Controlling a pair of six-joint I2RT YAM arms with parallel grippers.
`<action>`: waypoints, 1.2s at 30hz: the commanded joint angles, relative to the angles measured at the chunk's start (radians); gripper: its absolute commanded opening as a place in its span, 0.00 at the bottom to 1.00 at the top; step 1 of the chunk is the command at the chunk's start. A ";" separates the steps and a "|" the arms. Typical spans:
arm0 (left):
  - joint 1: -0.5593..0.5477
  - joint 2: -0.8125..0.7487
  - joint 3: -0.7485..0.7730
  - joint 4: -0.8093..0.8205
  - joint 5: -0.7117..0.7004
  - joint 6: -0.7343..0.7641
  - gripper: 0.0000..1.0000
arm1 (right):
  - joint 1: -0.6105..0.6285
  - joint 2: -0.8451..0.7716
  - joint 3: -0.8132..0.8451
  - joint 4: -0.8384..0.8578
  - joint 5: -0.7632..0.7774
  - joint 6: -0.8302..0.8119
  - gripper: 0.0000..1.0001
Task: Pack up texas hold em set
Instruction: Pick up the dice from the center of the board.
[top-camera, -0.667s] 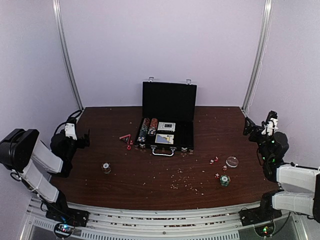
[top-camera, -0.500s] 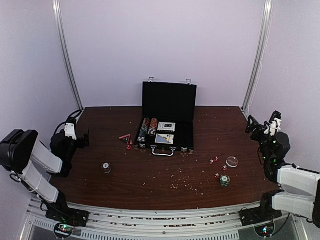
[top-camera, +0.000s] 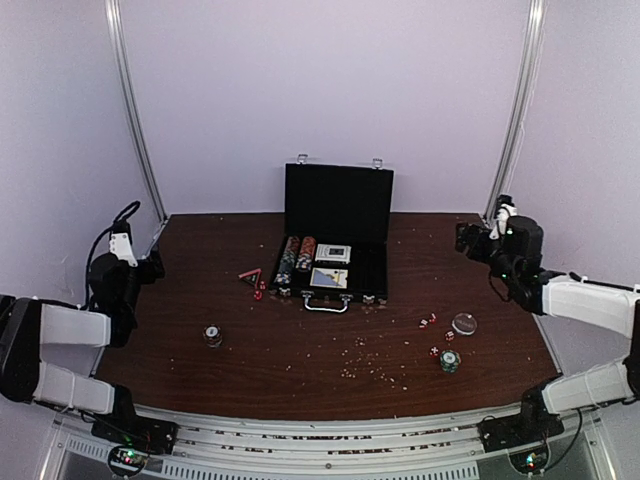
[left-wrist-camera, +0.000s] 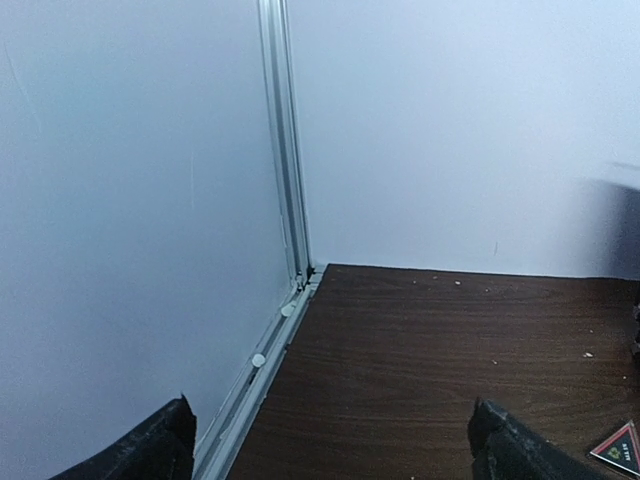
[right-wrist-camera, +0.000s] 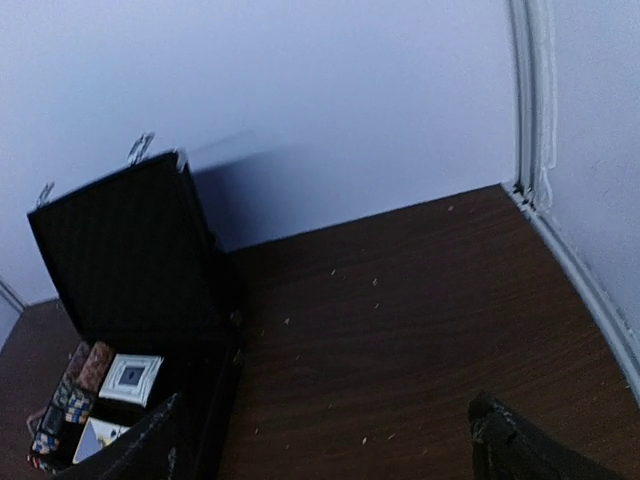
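The black case (top-camera: 338, 205) is placed at the back middle of the tabletop (top-camera: 300, 350), opened, with its lid standing upright. In the left part of its lower half, rows of striped chips (top-camera: 295, 255) are laid. To their right two card decks (top-camera: 333, 253) are seen, one behind the other. The rest is found outside the case. A red triangular piece (top-camera: 249, 274) lies just left of it, and a small round piece (top-camera: 213, 335) nearer the front. On the right are red dice (top-camera: 428, 321), a clear disc (top-camera: 464, 323) and a green chip stack (top-camera: 449, 361). The left gripper (left-wrist-camera: 330, 455) and right gripper (right-wrist-camera: 320, 450) are spread wide near the side walls, and nothing is grasped.
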 joint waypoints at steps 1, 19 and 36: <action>-0.001 -0.039 0.009 -0.055 -0.020 -0.050 0.98 | 0.198 0.077 0.107 -0.398 0.184 -0.046 0.95; -0.001 -0.017 0.048 -0.182 -0.043 -0.062 0.98 | 0.332 0.078 0.077 -0.628 0.129 0.214 0.66; -0.001 -0.031 0.045 -0.188 -0.061 -0.076 0.98 | 0.347 0.254 0.090 -0.544 0.101 0.289 0.41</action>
